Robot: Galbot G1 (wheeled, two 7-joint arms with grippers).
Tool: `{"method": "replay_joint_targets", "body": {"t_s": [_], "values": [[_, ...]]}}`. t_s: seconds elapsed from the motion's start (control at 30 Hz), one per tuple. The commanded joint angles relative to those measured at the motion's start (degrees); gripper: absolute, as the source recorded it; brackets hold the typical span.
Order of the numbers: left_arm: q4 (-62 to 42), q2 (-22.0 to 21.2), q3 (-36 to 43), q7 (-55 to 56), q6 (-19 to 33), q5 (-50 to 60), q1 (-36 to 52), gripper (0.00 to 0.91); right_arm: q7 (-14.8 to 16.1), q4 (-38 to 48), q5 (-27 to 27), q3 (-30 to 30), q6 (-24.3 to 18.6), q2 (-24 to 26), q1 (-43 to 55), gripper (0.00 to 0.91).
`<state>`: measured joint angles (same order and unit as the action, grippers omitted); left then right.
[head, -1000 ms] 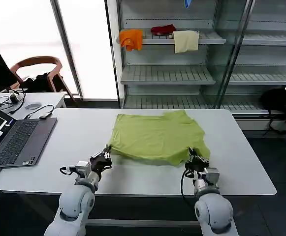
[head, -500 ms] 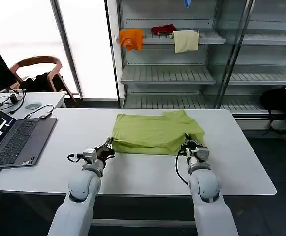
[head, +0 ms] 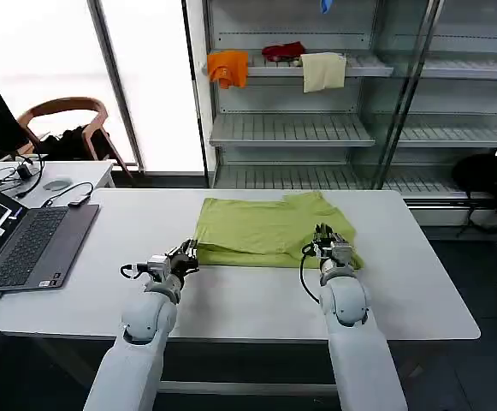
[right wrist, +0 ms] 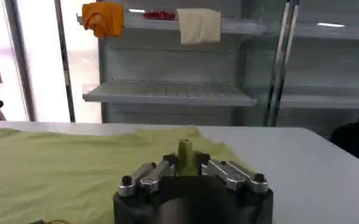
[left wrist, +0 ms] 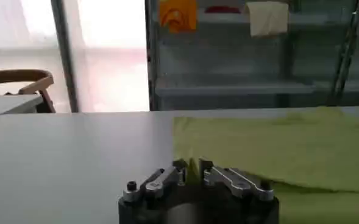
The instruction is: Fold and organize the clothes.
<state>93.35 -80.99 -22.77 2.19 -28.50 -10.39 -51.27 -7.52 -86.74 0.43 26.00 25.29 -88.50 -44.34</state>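
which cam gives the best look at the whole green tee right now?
Head view: the T-shirt lies whole on the table, with the left gripper and right gripper pinching its near hem. The left wrist view sees one low edge-on corner; the right wrist view sees a flat stretch with a pinched tuft.

The white table [head: 257,308] carries a lime T-shirt [head: 265,229] lying flat, folded over on itself, its near edge pinched at both ends by fingers: the left gripper [head: 190,252] at one corner, the right gripper [head: 325,236] at the other. An open laptop [head: 26,244] rests well outside the left fingers
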Motion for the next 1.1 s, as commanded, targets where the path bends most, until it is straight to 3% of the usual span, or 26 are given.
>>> {"method": "replay_joint_targets", "body": {"t_s": [0.03, 0.2, 0.33, 0.63, 0.73, 0.83, 0.9, 0.93, 1.0, 1.03, 1.07, 1.1], "values": [[3.16, 0.72, 0.06, 0.19, -0.37, 0.67, -0.79, 0.907, -0.17, 0.31, 0.78, 0.59, -0.24, 0.96, 0.56, 0.907], [4.88, 0.83, 0.51, -0.21, -2.45, 0.78, -3.74, 0.907, 2.85, -11.06, 1.56, 1.73, 6.00, 3.78, -9.11, 0.907], [4.93, 0.86, 0.99, -0.71, -3.51, 1.42, -5.11, 0.907, 3.90, -16.52, 1.77, 3.27, 7.67, 5.30, -15.44, 0.907], [4.30, 0.78, 0.74, -0.72, -4.21, 1.54, -5.37, 0.907, 3.67, -16.89, 2.78, 7.08, 7.51, 5.92, -19.28, 0.867], [3.64, 0.71, 0.60, -0.76, -4.14, 1.60, -5.14, 0.907, 3.28, -16.39, 2.95, 7.60, 7.45, 5.57, -18.86, 0.826], [2.92, 0.62, 0.34, -0.74, -4.05, 1.59, -4.94, 0.907, 2.87, -15.61, 3.59, 8.05, 7.44, 5.36, -18.17, 0.685], [2.52, 0.63, 0.24, -0.72, -3.98, 1.65, -4.91, 0.846, 2.81, -15.03, 3.67, 8.17, 7.42, 5.32, -17.75, 0.645], [2.14, 0.64, 0.23, -0.71, -3.97, 1.69, -4.88, 0.806, 2.84, -14.35, 3.62, 8.24, 7.35, 5.27, -17.27, 0.574], [1.63, 0.61, 0.22, -0.73, -3.92, 1.97, -4.76, 0.685, 2.87, -13.77, 3.58, 8.16, 7.21, 5.26, -16.88, 0.504], [1.07, 0.58, 0.21, -0.75, -3.89, 2.00, -4.64, 0.514, 2.91, -13.32, 3.50, 8.04, 7.10, 5.16, -16.63, 0.443], [0.77, 0.55, 0.18, -0.77, -3.90, 2.02, -4.58, 0.443, 2.95, -13.11, 3.41, 7.92, 7.02, 5.10, -16.50, 0.333], [0.45, 0.52, 0.20, -0.74, -3.93, 2.12, -4.50, 0.302, 3.10, -12.94, 3.30, 7.77, 6.93, 5.06, -16.38, 0.272]]}}
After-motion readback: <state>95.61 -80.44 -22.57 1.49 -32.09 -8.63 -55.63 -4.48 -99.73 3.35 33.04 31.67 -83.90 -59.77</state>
